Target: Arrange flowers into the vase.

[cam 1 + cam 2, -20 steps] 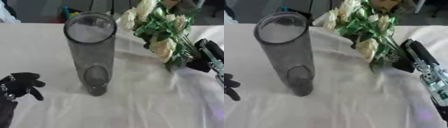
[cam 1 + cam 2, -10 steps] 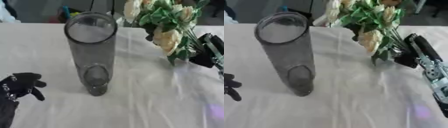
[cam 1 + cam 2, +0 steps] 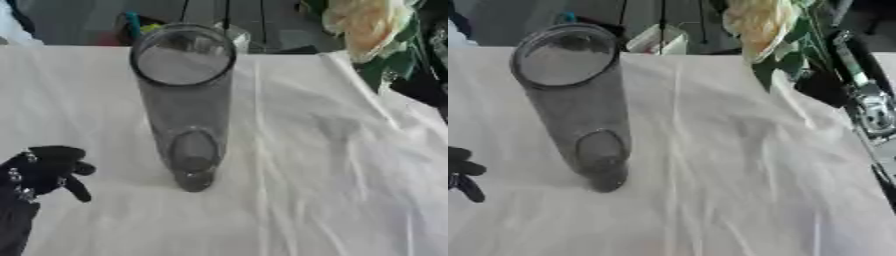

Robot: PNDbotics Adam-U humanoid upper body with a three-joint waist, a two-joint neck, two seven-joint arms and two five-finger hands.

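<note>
While the tall, clear, smoke-grey glass cylinder vase (image 3: 185, 105) stands upright and empty on the white, creased tablecloth (image 3: 324, 190), the bunch of cream-white flowers with green leaves (image 3: 773, 35) hangs in the air at the upper right, well apart from the vase mouth and off to its right. The right hand (image 3: 826, 86), black with a silver forearm behind it, is curled round the lower stems, so the bunch is gripped there; blooms run out of the top of both views, and how many there are cannot be told. The left hand (image 3: 45, 170) rests idle at the lower left, black fingers relaxed and spread, holding nothing, well to the left of the vase and clear of it.

Judging from this, the bunch has yet to be brought over the opening and lowered stems first. The vase is narrow and tall with nothing steadying it, so a stem or leaf catching the rim sideways could tip it over, and the wrinkled cloth gives it an uneven footing. The stem ends are hidden behind the hand and leaves, so lining them up with the mouth may be chancy; splayed stems could snag on the rim and slip outside
</note>
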